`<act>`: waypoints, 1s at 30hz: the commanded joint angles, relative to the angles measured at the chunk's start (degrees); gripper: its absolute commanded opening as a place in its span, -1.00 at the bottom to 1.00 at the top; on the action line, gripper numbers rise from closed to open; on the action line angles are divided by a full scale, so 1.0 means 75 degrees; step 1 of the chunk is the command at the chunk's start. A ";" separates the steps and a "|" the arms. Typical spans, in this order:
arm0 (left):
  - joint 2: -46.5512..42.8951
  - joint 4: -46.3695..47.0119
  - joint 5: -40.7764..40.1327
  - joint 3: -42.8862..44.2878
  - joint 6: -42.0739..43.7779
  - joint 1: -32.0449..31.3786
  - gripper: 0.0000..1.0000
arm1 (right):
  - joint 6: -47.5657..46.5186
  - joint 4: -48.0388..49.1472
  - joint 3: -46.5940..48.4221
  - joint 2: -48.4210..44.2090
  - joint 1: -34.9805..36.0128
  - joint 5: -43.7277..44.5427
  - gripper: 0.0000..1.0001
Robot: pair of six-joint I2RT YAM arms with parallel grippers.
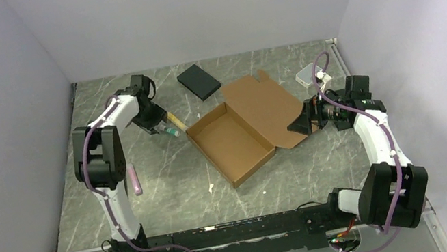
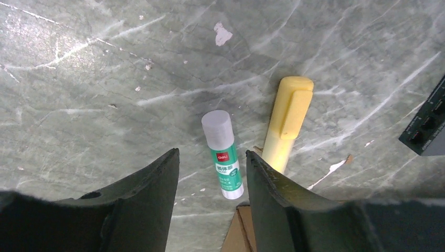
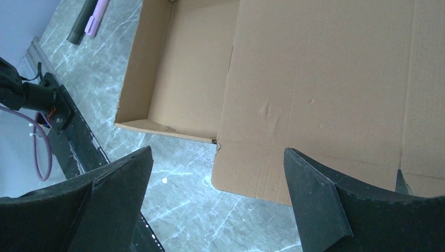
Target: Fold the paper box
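At centre frame the paper box (image 1: 231,140) lies open, right gripper (image 3: 218,152) spread wide at its lid edge, left gripper (image 2: 211,155) half-spread astride a glue stick (image 2: 219,128).

Left pincer (image 2: 212,157) partly open, right pincer (image 3: 218,152) spread wide.
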 commanded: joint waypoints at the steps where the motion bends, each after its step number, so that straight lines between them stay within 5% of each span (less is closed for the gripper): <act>1: 0.0091 -0.0422 -0.0323 0.0549 0.0004 -0.0205 0.08 | -0.0194 0.0023 0.0301 0.0043 -0.0039 -0.0156 0.99; 6: 0.0720 -0.1010 -0.0449 0.1095 0.0017 -0.0370 0.06 | -0.0159 0.0051 0.0294 0.0084 -0.0039 -0.0107 0.99; 10: 0.1174 -0.1387 -0.0362 0.1479 0.0044 -0.0414 -0.23 | -0.0157 0.0050 0.0282 0.0086 -0.0039 -0.0114 0.99; 16: 0.1152 -0.1316 -0.0728 0.1282 0.0002 -0.0687 -0.33 | -0.0159 0.0061 0.0285 0.0077 -0.0038 -0.0105 0.99; 21: 0.1129 -0.1422 -0.0866 0.1202 0.0169 -0.0690 -0.71 | -0.0150 0.0061 0.0274 0.0058 -0.0034 -0.0112 0.99; 26: -0.0098 -0.0627 -0.1138 0.0124 0.0656 -0.0691 -0.83 | -0.0214 0.0015 0.0294 0.0059 -0.0048 -0.0069 0.99; 30: -0.1959 0.1187 -0.0290 -0.1620 0.1751 -0.0691 -0.92 | -0.0248 0.0014 0.0285 -0.0008 -0.0078 -0.0148 0.99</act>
